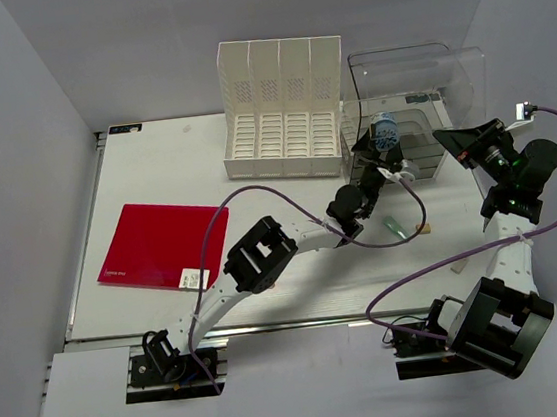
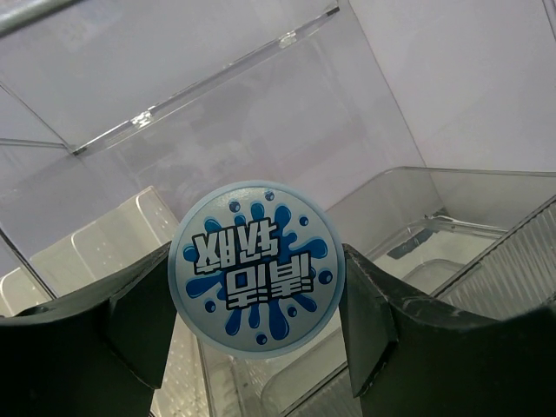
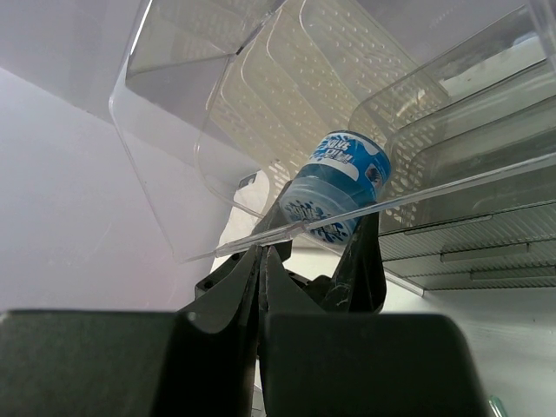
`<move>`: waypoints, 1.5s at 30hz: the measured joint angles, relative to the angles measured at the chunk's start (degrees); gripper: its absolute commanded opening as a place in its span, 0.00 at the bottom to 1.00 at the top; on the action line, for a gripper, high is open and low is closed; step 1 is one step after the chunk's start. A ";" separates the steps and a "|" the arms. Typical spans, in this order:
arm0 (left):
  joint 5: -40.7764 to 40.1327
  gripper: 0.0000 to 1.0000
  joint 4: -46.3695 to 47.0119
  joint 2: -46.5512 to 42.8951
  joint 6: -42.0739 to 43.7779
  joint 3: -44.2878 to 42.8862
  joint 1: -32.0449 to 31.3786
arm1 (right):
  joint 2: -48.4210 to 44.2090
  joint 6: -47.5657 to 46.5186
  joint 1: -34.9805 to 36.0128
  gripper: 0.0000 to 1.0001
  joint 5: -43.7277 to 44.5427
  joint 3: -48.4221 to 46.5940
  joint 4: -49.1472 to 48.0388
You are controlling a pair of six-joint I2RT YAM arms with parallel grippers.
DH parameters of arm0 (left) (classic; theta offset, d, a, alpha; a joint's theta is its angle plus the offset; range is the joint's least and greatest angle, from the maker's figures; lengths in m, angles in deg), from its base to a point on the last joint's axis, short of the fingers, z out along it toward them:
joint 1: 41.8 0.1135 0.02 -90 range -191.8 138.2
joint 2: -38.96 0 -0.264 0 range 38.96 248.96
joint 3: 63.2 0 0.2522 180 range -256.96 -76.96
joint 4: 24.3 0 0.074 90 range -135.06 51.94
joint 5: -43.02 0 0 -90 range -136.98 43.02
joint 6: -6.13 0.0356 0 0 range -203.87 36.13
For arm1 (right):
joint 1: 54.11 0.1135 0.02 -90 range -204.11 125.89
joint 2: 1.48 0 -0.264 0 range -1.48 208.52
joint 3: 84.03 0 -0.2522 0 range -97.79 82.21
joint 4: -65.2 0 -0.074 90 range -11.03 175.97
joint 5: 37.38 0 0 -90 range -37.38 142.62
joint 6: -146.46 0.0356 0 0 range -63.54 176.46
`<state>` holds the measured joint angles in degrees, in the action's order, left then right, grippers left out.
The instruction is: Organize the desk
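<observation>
The left pincer [image 1: 382,156] grasps a blue-labelled tub [image 2: 256,269] above the table [image 1: 154,172], at the clear plastic bin [image 1: 444,69]. The right pincer [image 3: 263,269] is clenched, empty, near the bin.

Large flat white rectangular desk [image 1: 154,172], level, silvery rail [image 1: 301,320] along its near edge.

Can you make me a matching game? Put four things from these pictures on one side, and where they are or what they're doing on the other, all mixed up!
Things:
1. red folder
2. white file rack
3. blue cup
4. right gripper

Places or states:
A. closed tight
B. lying flat on the left of the desk
C. standing at the back of the desk
D. held in the left gripper

Pairs: 1-B, 2-C, 3-D, 4-A
</observation>
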<state>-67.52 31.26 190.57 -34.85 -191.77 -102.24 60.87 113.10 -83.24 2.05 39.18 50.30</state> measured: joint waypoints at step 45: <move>1.62 0.89 -1.01 -0.20 -4.74 2.14 0.66 | 0.00 0.00 0.28 0.00 0.61 0.00 -0.02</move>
<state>-65.90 30.25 190.37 -39.59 -189.62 -101.59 60.87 113.10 -82.95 2.66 39.18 50.28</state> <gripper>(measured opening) 0.888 0.018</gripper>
